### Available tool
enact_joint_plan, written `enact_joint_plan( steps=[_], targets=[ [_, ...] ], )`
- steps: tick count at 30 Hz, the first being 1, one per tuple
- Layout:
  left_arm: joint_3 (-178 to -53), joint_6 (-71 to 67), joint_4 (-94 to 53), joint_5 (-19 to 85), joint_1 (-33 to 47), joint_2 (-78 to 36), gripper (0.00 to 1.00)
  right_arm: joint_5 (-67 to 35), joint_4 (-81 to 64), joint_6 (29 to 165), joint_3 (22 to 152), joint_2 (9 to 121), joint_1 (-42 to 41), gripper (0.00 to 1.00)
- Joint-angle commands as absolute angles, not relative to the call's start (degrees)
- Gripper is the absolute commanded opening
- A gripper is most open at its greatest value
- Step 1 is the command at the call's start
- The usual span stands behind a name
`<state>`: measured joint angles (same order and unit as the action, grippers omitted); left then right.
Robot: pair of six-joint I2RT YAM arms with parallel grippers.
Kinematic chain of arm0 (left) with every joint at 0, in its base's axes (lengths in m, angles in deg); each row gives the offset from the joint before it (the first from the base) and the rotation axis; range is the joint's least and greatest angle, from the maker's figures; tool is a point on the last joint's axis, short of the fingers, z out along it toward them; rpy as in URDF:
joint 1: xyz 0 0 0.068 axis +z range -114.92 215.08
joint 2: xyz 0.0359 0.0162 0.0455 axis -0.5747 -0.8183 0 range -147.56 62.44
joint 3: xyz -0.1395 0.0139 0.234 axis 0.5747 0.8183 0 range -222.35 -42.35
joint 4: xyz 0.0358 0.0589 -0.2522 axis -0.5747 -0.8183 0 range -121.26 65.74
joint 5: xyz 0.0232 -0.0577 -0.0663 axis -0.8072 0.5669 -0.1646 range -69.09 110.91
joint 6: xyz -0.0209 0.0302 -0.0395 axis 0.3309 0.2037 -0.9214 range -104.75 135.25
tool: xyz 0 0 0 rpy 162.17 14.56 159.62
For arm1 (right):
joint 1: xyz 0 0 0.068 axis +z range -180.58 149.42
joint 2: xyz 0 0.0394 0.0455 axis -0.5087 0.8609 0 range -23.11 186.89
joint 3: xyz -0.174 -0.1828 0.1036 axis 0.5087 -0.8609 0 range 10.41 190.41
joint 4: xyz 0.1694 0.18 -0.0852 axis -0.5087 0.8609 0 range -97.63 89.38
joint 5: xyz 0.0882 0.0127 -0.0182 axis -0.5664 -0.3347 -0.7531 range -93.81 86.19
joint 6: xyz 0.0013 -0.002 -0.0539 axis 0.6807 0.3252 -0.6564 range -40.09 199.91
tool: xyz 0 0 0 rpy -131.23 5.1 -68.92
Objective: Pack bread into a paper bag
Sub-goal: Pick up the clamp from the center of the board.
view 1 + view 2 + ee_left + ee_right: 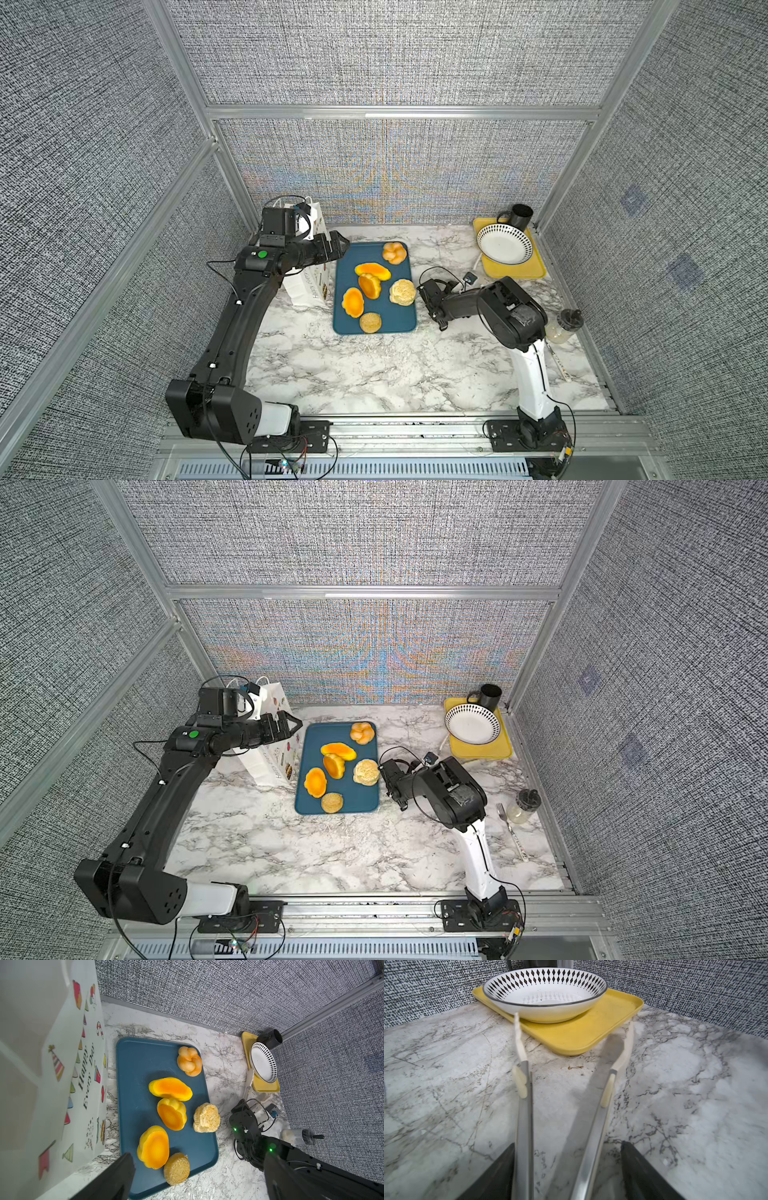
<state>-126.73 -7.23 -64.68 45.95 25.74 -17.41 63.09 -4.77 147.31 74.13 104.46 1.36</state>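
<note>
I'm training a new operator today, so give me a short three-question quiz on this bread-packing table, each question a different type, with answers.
1. How many pieces of bread lie on the blue tray?
2. True or false: the bowl sits on the yellow tray.
3. The right gripper straddles: A a spoon, B tongs, C a knife?
Key: 1 six; 2 true; 3 B.

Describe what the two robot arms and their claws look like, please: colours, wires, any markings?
Both arms are mostly black, boxy links with a white segment near the base. The left arm carries a round green button; the right arm has a long white lower link. Thin black cables loop off each. The left gripper and right gripper have flat, black, tapering fingers.
</note>
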Motion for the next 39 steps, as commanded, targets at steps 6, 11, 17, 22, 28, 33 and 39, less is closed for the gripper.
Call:
enact_joint_plan(
  steps=[6,11,17,22,28,33,39],
  targets=[
    [-128.2,-6.6,-62.8,46.2,25.6,-18.6,1.00,9.8,14.8,144.4,69.3,108.0,2.1,0.48],
    [-128.1,-6.5,-62.3,46.1,25.5,-19.1,1.00,9.7,14.4,140.1,70.4,106.2,3.6,0.38],
    [-128.7,-6.3,-61.2,46.0,25.5,-20.2,1.00,9.2,15.2,133.6,72.5,103.0,5.4,0.14],
    [-129.0,-6.3,-59.7,46.1,25.6,-21.5,1.00,8.9,17.4,130.3,73.1,98.8,6.4,0.00],
    [-130.1,-6.3,-58.4,46.3,25.5,-23.3,1.00,10.0,22.2,128.8,74.6,92.3,7.6,0.00],
    [-131.1,-6.1,-58.1,46.1,25.5,-24.3,1.00,11.9,27.1,129.4,75.8,86.3,7.6,0.00],
    [-131.4,-6.1,-58.0,46.1,25.6,-24.5,1.00,13.6,31.4,129.8,76.4,80.8,7.3,0.00]
  ],
)
